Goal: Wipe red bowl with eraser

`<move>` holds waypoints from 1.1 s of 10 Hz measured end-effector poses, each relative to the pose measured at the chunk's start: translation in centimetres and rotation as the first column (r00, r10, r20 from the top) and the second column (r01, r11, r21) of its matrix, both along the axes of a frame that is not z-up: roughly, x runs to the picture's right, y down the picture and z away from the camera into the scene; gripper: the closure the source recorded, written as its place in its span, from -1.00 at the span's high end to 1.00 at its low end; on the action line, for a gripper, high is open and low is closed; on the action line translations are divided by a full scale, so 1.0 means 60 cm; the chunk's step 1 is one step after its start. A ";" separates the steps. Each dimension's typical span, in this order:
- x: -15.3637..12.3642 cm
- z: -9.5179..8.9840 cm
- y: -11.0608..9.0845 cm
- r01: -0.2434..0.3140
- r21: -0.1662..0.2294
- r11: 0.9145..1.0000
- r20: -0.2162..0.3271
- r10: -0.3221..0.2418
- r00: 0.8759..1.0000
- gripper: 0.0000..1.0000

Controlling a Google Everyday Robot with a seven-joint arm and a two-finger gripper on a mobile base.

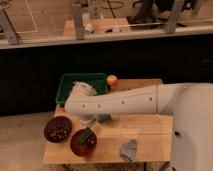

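Red bowl [82, 142] upright near table front; black eraser [86, 136] inside, under claw [90, 129].

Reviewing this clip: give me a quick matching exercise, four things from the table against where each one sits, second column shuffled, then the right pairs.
Things:
1. eraser
2. dark brown bowl
3. grey-blue cloth
4. green tray

Places:
A. back left of the table, partly behind the arm
B. inside the red bowl, under the gripper
C. front edge, right of the red bowl
D. left edge, beside the red bowl

Pairs: 1-B, 2-D, 3-C, 4-A
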State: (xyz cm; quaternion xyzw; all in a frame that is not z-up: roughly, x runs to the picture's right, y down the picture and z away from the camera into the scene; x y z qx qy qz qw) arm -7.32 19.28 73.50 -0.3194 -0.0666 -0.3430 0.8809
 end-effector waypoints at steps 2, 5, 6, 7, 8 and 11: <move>-0.033 0.000 0.005 0.007 -0.008 1.000 0.033 -0.007 0.999 -1.00; -0.034 -0.024 0.047 0.022 -0.043 0.999 0.063 -0.019 0.998 -1.00; -0.026 -0.030 0.061 0.025 -0.052 0.998 0.062 -0.021 0.998 -1.00; -0.018 -0.032 0.067 0.025 -0.059 0.998 0.055 -0.022 0.998 -1.00; -0.004 -0.033 0.071 0.023 -0.066 0.998 0.042 -0.020 0.999 -1.00; 0.032 -0.028 0.063 0.017 -0.061 0.998 0.000 -0.017 1.000 -1.00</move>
